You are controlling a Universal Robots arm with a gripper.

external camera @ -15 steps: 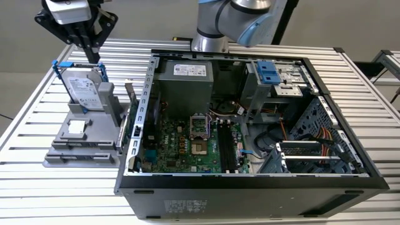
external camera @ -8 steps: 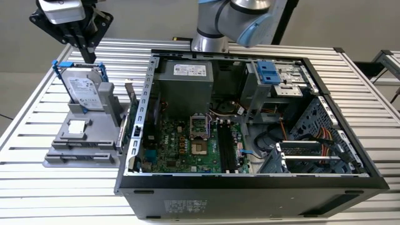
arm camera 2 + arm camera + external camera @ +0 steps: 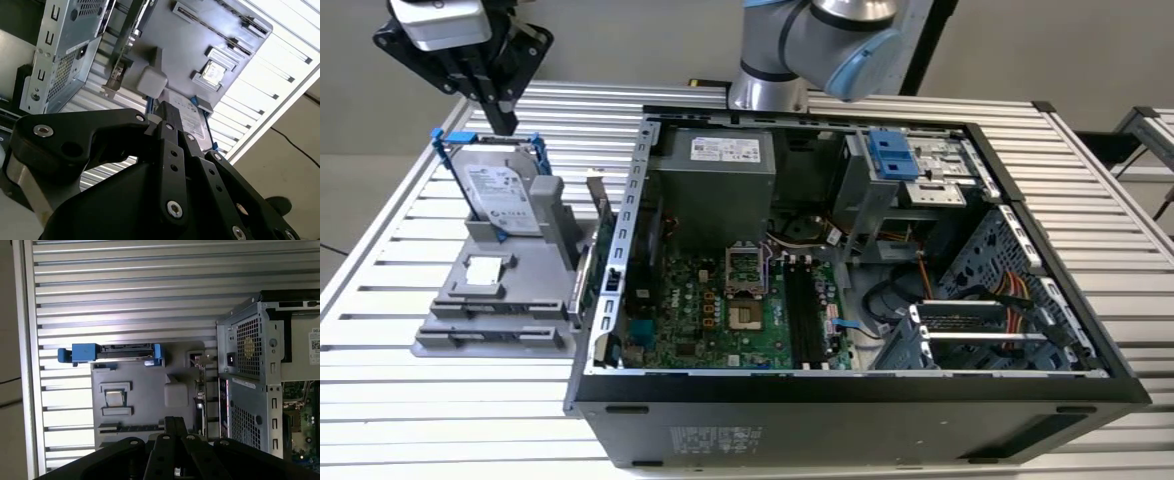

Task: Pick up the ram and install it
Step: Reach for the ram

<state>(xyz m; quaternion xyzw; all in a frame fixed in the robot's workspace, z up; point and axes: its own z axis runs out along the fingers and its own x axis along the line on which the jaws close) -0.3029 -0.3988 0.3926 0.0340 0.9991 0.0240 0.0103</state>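
The end effector (image 3: 503, 122) hangs with its two black fingers (image 3: 170, 426) pressed together and nothing between them. A descent in this state risks jabbing a part rather than straddling it. Just below the tips in the exterior view stands the silver hard drive (image 3: 500, 195) in its blue frame, the closest thing to strike or to grab by mistake. Further along the grey holder (image 3: 447, 345) on the slatted bench (image 3: 400, 400), a thin dark stick lies in a long slot, and I take it to be the ram (image 3: 131, 428). It is well apart from the tips, and its narrow edge offers little to grip, so a skewed grasp could let it tilt or slip. Beyond, a card (image 3: 606, 285) stands on edge just beside the open computer case (image 3: 854, 420). Inside the case the long black slots (image 3: 803, 310) sit low among cables, where a slight misalignment could jam the stick.
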